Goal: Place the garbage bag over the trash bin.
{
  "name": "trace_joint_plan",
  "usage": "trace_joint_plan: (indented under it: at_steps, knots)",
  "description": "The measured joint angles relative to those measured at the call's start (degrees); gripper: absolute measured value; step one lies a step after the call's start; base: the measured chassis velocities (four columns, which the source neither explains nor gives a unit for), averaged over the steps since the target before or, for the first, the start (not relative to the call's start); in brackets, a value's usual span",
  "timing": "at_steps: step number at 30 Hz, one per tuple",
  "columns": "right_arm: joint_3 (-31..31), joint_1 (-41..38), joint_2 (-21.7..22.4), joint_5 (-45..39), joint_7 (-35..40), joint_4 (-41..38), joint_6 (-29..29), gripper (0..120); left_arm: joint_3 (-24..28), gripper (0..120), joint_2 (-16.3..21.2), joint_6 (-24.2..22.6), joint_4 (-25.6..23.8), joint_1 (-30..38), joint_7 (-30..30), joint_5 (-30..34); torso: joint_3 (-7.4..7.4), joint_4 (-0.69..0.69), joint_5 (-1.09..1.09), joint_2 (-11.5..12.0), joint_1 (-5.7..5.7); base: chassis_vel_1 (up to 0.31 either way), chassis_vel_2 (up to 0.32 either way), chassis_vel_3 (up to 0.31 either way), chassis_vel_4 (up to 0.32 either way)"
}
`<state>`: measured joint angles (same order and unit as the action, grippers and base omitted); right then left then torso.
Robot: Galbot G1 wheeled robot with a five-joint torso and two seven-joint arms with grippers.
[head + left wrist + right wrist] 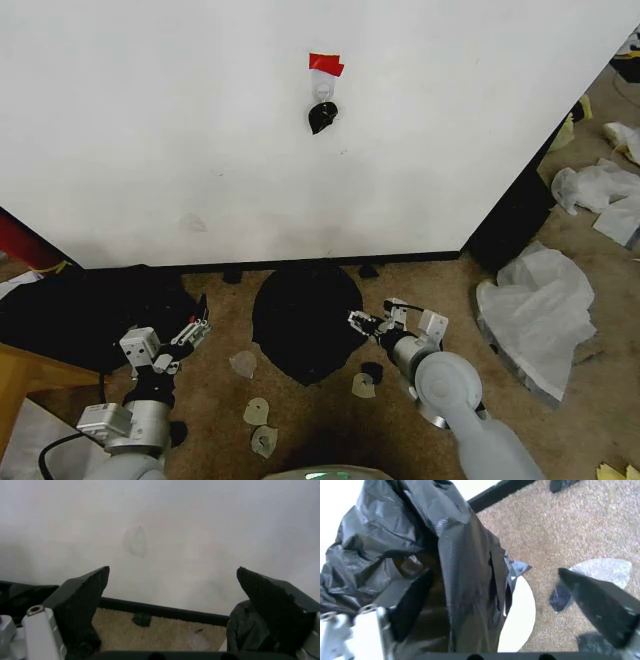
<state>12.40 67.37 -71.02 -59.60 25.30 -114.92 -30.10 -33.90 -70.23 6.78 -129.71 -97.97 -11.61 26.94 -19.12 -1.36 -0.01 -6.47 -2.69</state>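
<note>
1. The garbage bag (305, 318) is a black mound on the carpet just in front of the white wall (300, 130), between the two arms. It drapes the trash bin (522, 618), of which only a pale curve of rim shows under the plastic in the right wrist view.

2. The right tool (362, 322) sits at the bag's right edge. Its fingers are apart; one dark finger (407, 600) lies against the wrinkled black film, the other stands clear over the carpet. Nothing is clamped.

3. The left tool (198, 328) hovers to the left of the bag, near but not touching it, fingers spread wide, facing the wall and its dark baseboard (165, 611).

4. The bag looks mostly over the bin, but the bared rim on the right suggests the hem needs pulling down there.

5. To do this well, I would pinch only a fold of film at the hem, not the rim, and draw it outward and down past the rolled edge.

6. The thin plastic will likely stretch or tear if tugged hard, and the light bin may tip or slide; steadying the far-left side with the left tool would help.

7. Pale scraps (257, 410) litter the near carpet and white bags (535, 300) lie to the right, well apart.
</note>
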Motion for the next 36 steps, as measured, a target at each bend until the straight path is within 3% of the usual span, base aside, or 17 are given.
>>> trace_joint_plan:
  at_steps: [4, 9, 10, 15, 18, 19, 21, 25, 36]
  knots:
    - [-0.06, 1.02, 0.26, 3.42, -3.91, 0.07, 2.65, 100, 0.0, 100, 0.06, 0.0, -0.18, -0.11, -0.05, 0.0, 0.0, 0.01, 0.0, 0.0, 0.0, 0.0, 0.0, 0.0, 0.0]
    - [1.15, 4.56, -0.01, 14.94, -11.44, -0.52, 13.22, 100, 0.6, 100, -0.11, 0.3, -0.35, 0.03, -0.19, -1.97, 0.0, 0.02, 0.01, 0.0, 0.0, 0.0, 0.0, 0.0, 0.0]
    - [1.15, 4.56, -0.01, 14.94, -11.44, -0.52, 13.22, 100, 0.6, 100, -0.11, 0.3, -0.35, 0.03, -0.19, -1.97, 0.0, 0.02, 0.01, 0.0, 0.0, 0.0, 0.0, 0.0, 0.0]
    - [6.02, 14.31, -1.66, 33.81, -17.61, -4.35, 32.21, 100, 3.2, 100, -0.69, 2.46, -0.58, 0.55, -0.24, -6.54, 0.0, -0.01, 0.01, 0.0, 0.0, 0.0, 0.0, 0.0, 0.0]
    - [7.47, 16.87, -2.38, 38.88, -18.7, -5.44, 36.42, 100, 3.69, 100, -0.87, 2.98, -0.47, 0.73, -0.24, -7.63, 0.01, -0.02, 0.01, 0.0, 0.0, 0.0, 0.0, 0.0, 0.0]
    - [9.38, 20.44, -3.9, 44.83, -19.9, -6.94, 41.48, 100, 4.31, 100, -1.23, 4.0, -0.01, 0.85, -0.43, -9.45, 0.01, -0.01, 0.0, 0.0, 0.0, 0.0, 0.0, 0.0, 0.0]
    - [10.91, 25.07, -6.15, 50.18, -20.65, -9.27, 45.85, 100, 4.95, 100, -1.76, 5.99, 0.36, 0.37, -0.39, -11.95, 0.01, -0.02, 0.0, 0.0, 0.0, 0.0, 0.0, 0.0, 0.0]
    - [11.57, 30.86, -9.5, 55.35, -20.41, -12.74, 49.25, 100, 6.09, 100, -3.07, 9.07, 0.37, -1.47, -0.11, -15.14, 0.01, 0.0, 0.0, 0.0, 0.01, 0.0, 0.0, 0.0, 0.0]
    - [11.21, 32.94, -10.59, 53.92, -20.21, -16.76, 47.31, 100, 3.79, 100, -4.71, 14.02, 0.91, -2.28, -1.93, -21.23, 0.0, 0.0, 0.0, 0.0, 0.01, 0.0, 0.0, 0.0, 0.0]
